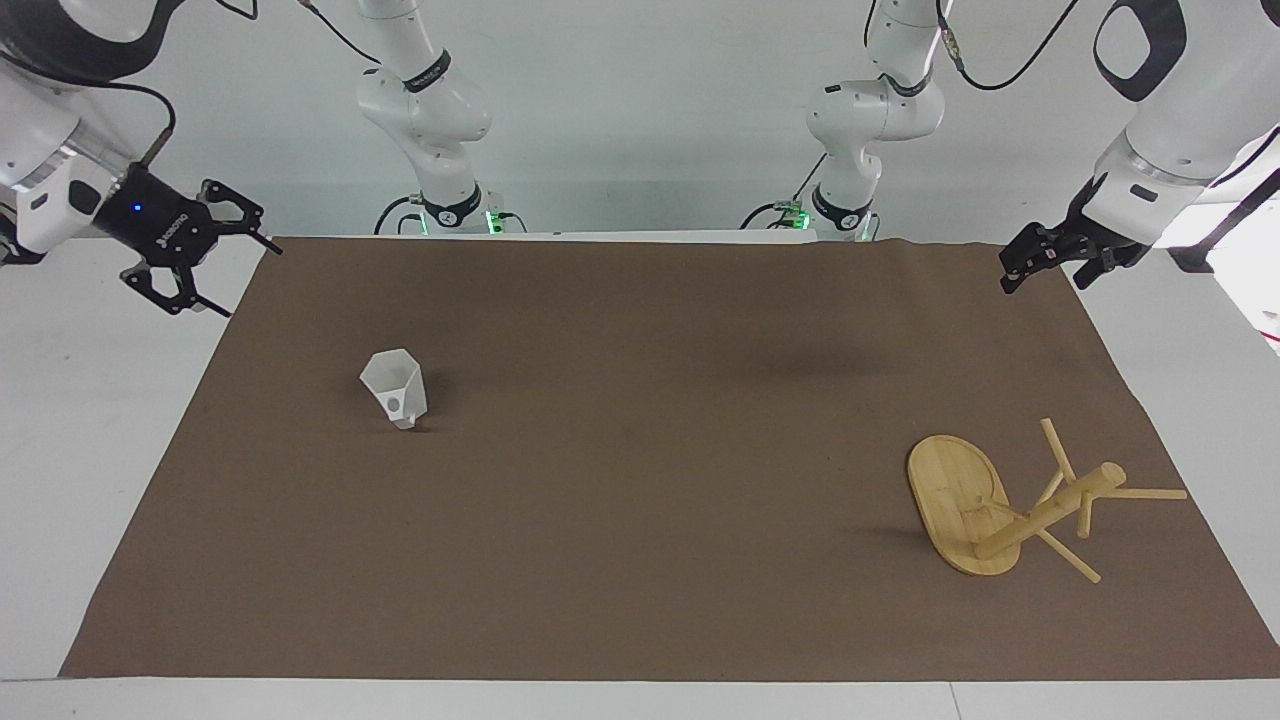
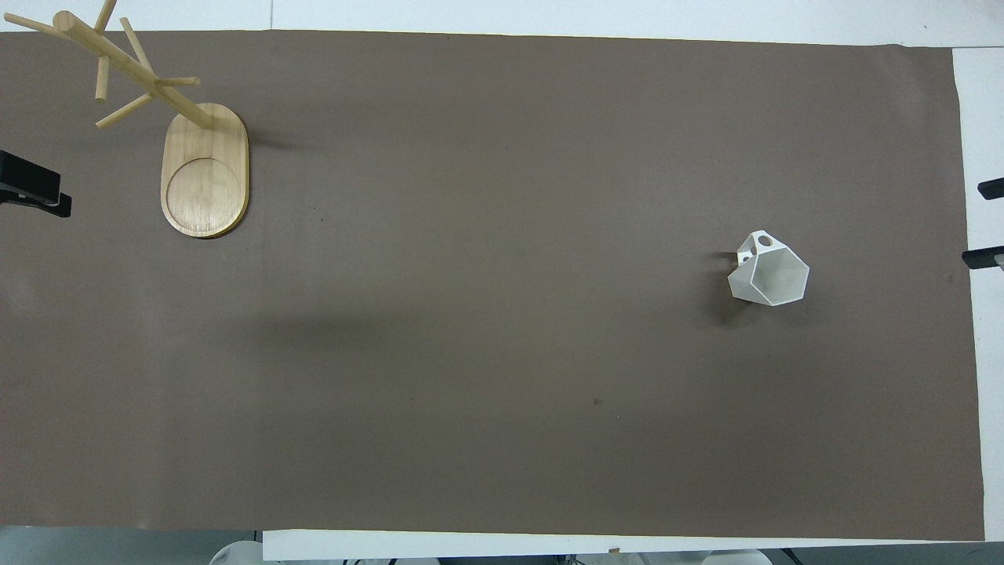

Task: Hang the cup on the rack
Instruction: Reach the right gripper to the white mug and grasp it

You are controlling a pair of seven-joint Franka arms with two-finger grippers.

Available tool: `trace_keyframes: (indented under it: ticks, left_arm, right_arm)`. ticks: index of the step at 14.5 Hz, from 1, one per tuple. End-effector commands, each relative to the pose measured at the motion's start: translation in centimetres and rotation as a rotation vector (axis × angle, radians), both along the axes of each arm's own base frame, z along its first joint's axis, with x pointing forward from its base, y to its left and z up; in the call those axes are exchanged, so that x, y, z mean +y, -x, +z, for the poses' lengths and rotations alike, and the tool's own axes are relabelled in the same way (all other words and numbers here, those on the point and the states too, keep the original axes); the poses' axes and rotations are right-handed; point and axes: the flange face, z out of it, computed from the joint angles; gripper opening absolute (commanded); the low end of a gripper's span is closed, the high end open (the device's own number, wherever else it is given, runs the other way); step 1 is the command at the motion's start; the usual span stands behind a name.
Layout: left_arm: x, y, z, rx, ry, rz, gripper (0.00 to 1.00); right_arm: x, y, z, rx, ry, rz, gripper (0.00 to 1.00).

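The white faceted cup stands upright on the brown mat toward the right arm's end, with its boxy handle turned away from the robots. The bamboo rack stands on its oval base toward the left arm's end, farther from the robots than the cup, and its pegs are bare. My right gripper is open and empty, in the air over the mat's edge at its own end, apart from the cup. My left gripper is open and empty and waits over the mat's corner at its end.
A brown mat covers most of the white table. The arms' bases stand at the table's edge nearest the robots. Nothing else lies on the mat.
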Motion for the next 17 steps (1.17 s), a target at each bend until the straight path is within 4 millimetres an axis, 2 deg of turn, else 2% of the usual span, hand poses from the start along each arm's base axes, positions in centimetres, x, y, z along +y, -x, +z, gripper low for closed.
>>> trace_keyframes:
  ticks: [1,3,5,7,8,10,12,13,14,15,17]
  left_arm:
    - [0.3,0.9,0.1,0.005,-0.003,0.013,1.0]
    - [0.3,0.9,0.1,0.005,-0.001,0.013,1.0]
    - [0.3,0.9,0.0,0.007,-0.003,0.013,1.0]
    - [0.3,0.9,0.0,0.007,-0.003,0.013,1.0]
    - [0.3,0.9,0.0,0.007,-0.003,0.013,1.0]
    - [0.3,0.9,0.0,0.007,-0.001,0.013,1.0]
    - [0.3,0.9,0.0,0.007,-0.003,0.013,1.0]
    - [0.4,0.9,0.0,0.008,-0.001,0.014,1.0]
    - [0.3,0.9,0.0,0.007,-0.001,0.013,1.0]
    - [0.3,0.9,-0.1,0.01,-0.003,0.013,1.0]
    - [0.4,0.8,-0.1,0.008,-0.003,0.014,1.0]
  right_arm:
    - [-2.7,-1.7,-4.6,-0.084,-0.188,0.09,1.0]
    - [-3.9,-2.2,-7.8,-0.123,-0.286,0.146,1.0]
    - [-5.0,-1.9,-11.1,-0.14,-0.396,0.197,1.0]
    - [-7.2,-1.3,-15.7,-0.163,-0.52,0.212,1.0]
    - [-7.4,-0.9,-18.3,-0.177,-0.576,0.245,1.0]
    - [-6.9,-0.5,-20.9,-0.25,-0.66,0.284,1.0]
    - [-7.1,-0.4,-23.8,-0.292,-0.744,0.296,1.0]
    - [-7.5,-0.1,-25.8,-0.301,-0.783,0.289,1.0]
    - [-7.3,-0.2,-28.7,-0.302,-0.838,0.299,1.0]
    - [-7.5,-0.7,-30.5,-0.32,-0.859,0.303,1.0]
    - [-7.2,-1.2,-30.9,-0.336,-0.851,0.331,1.0]
